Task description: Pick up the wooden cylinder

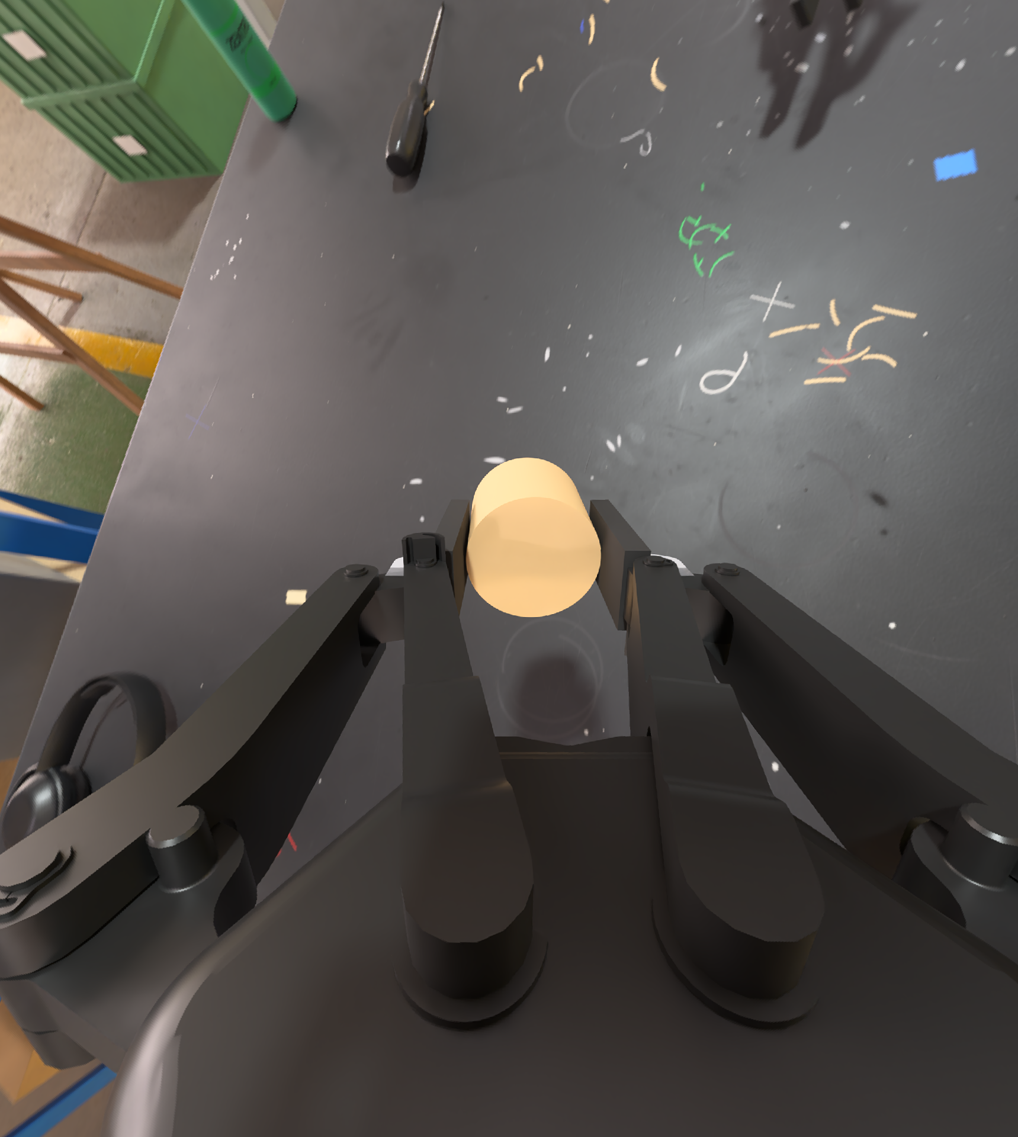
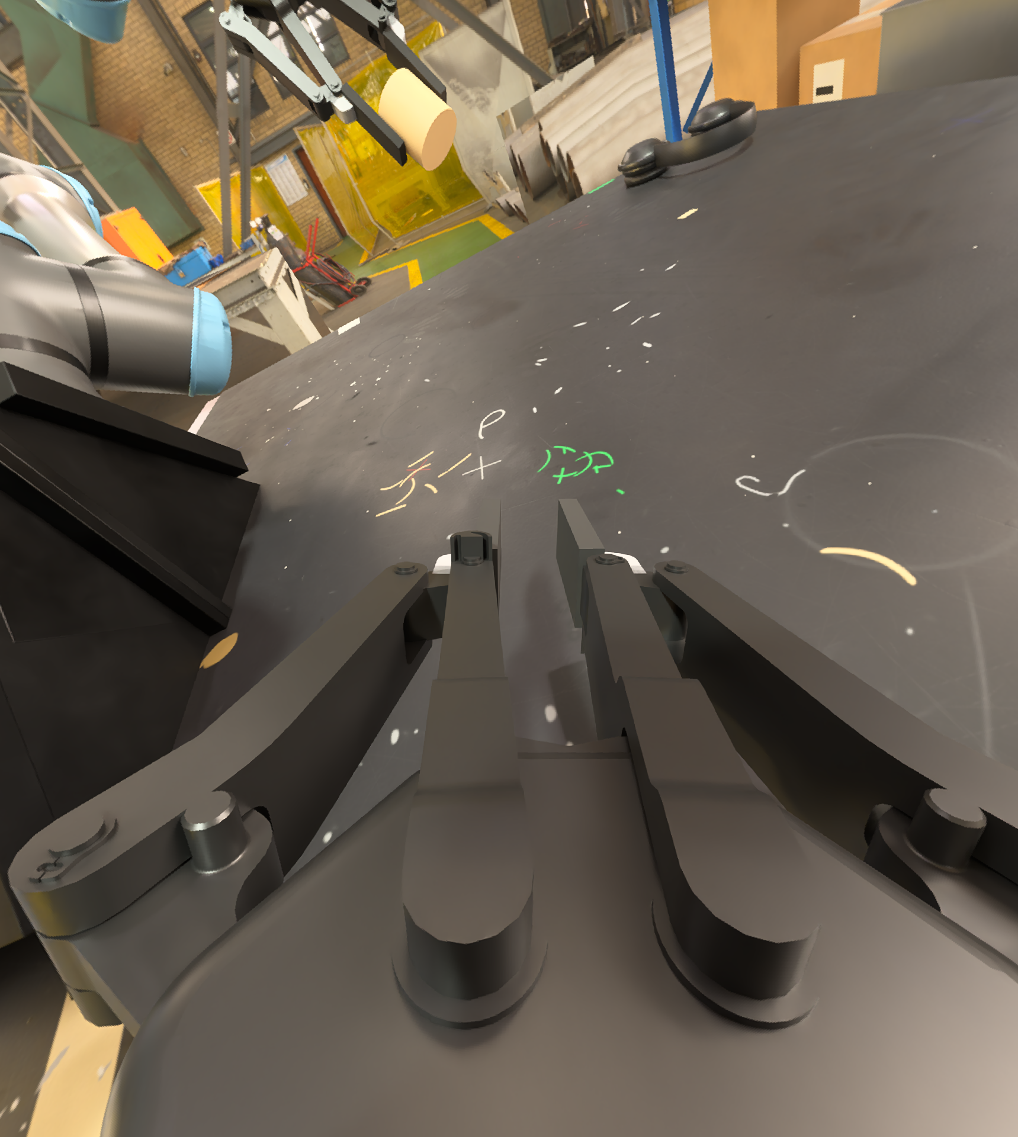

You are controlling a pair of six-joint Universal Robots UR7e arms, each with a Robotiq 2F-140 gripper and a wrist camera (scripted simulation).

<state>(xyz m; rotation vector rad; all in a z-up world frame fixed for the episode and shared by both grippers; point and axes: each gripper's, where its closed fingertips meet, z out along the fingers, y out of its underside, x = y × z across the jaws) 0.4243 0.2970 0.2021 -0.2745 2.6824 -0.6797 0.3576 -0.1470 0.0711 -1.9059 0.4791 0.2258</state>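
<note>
The wooden cylinder (image 1: 531,547) is pale tan and lies sideways between the pads of my left gripper (image 1: 531,510), which is shut on it. It hangs above the dark table (image 1: 371,369), with its shadow on the surface below. In the right wrist view the cylinder (image 2: 417,126) shows high up in the left gripper (image 2: 417,120), well clear of the table. My right gripper (image 2: 529,510) is low over the table near chalk marks, its jaws nearly together with nothing between them. It shows blurred at the far end of the left wrist view (image 1: 801,74).
A black-handled screwdriver (image 1: 411,123) and a green bottle (image 1: 248,61) lie at the far left. Black headphones (image 1: 75,757) sit at the near left edge and show in the right wrist view (image 2: 688,144). A black mount block (image 2: 63,554) stands left of my right gripper.
</note>
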